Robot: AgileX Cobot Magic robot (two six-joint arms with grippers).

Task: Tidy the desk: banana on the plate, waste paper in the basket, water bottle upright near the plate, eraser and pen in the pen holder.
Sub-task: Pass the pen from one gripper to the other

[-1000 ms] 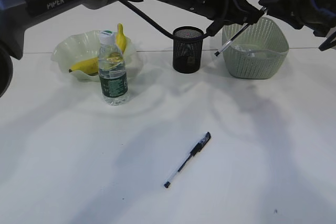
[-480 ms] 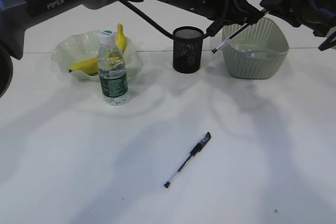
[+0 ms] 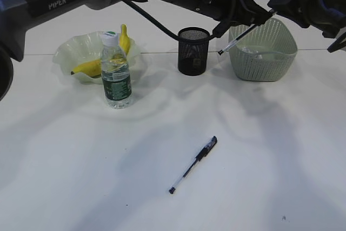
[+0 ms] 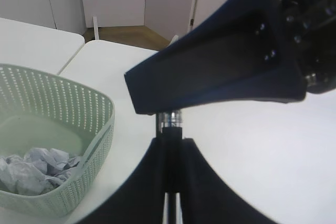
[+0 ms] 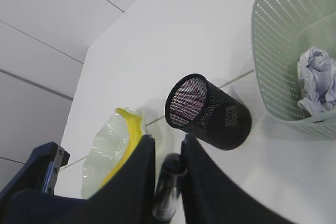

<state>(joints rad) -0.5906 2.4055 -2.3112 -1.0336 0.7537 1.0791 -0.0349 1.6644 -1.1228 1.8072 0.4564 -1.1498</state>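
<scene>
Exterior view: a pen (image 3: 244,32) is held aloft at a slant between the pen holder (image 3: 193,51) and the basket (image 3: 263,50), gripped at its upper end where the left gripper (image 3: 263,15) and right gripper (image 3: 274,10) meet. A second pen (image 3: 193,165) is seen lying on the desk (image 3: 81,160). The banana (image 3: 123,44) is seen in the plate (image 3: 69,52); the water bottle (image 3: 115,71) is stood upright just before it.

Left wrist view: the jaws are pinched narrow on the pen; crumpled waste paper (image 4: 31,169) is noted inside the basket.

Right wrist view: the jaws are seen closed around the pen's end, above the pen holder.
</scene>
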